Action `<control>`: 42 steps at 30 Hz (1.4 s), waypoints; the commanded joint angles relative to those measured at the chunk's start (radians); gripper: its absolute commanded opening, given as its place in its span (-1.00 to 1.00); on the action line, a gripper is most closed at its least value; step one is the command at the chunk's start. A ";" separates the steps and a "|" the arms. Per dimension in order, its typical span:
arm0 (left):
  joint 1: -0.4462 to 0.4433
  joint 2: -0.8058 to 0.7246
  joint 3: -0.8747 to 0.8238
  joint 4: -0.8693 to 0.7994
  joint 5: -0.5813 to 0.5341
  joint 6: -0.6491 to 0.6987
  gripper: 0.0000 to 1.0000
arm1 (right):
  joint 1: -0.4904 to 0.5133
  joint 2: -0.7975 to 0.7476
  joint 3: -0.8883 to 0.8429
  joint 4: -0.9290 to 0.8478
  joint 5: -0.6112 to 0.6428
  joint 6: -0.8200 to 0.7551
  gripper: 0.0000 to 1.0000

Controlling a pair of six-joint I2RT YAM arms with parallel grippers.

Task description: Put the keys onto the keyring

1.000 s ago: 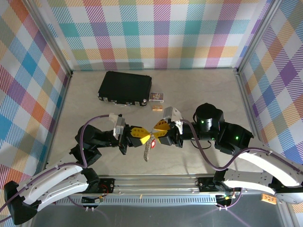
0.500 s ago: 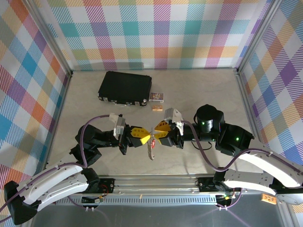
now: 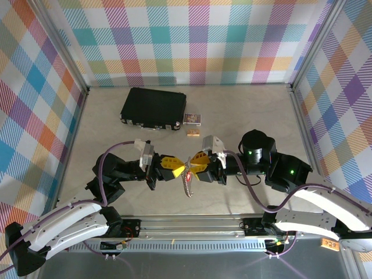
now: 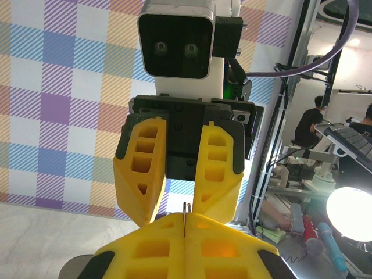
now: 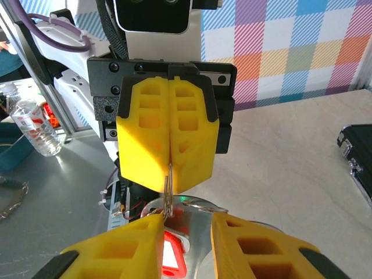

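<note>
Top external: shut left claw (image 3: 183,170) pinches the metal loop of the red plastic-tag keyring (image 3: 189,174), seemingly steadying it. Part-open right claw (image 3: 192,166) flanks flat silvery keys (image 3: 187,186); grip unclear.

Keyring (image 3: 187,170): centre of the overhead frame, a little below the middle. Its red tag (image 5: 171,256) has a paler label window. It sits at bottom centre of the right wrist view, seen in the gap between the right fingers (image 5: 125,250), nearer the frame-left one. Wire ring (image 5: 195,204): thin grey loop just above the tag, seen nearly edge-on. A thin metal edge rises from there, upright, pinched in the closed left fingers (image 5: 145,139); ring or key, cannot tell. A like sliver stands at the finger seam, lower centre of the left wrist view. Keys (image 3: 187,186): slim silvery bunch hanging just below the tag in the overhead frame; count unreadable.
</note>
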 commanded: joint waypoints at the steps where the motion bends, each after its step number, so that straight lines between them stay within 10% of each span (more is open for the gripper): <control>1: -0.009 -0.008 0.014 0.025 0.008 0.007 -1.00 | 0.005 0.000 -0.004 0.031 -0.037 -0.010 -0.45; 14: -0.008 -0.008 0.020 0.009 0.009 0.015 -1.00 | 0.005 0.037 -0.005 0.080 -0.055 0.002 -0.50; 24: -0.008 -0.024 0.021 -0.058 -0.002 0.048 -1.00 | 0.005 0.022 -0.011 0.057 0.002 -0.010 -0.97; 35: -0.008 -0.030 0.265 -0.723 -0.092 0.364 -0.44 | 0.006 0.127 0.177 -0.298 0.036 -0.214 -1.00; 42: -0.009 0.040 0.342 -0.830 -0.008 0.392 -0.38 | 0.006 0.206 0.297 -0.429 -0.003 -0.284 -1.00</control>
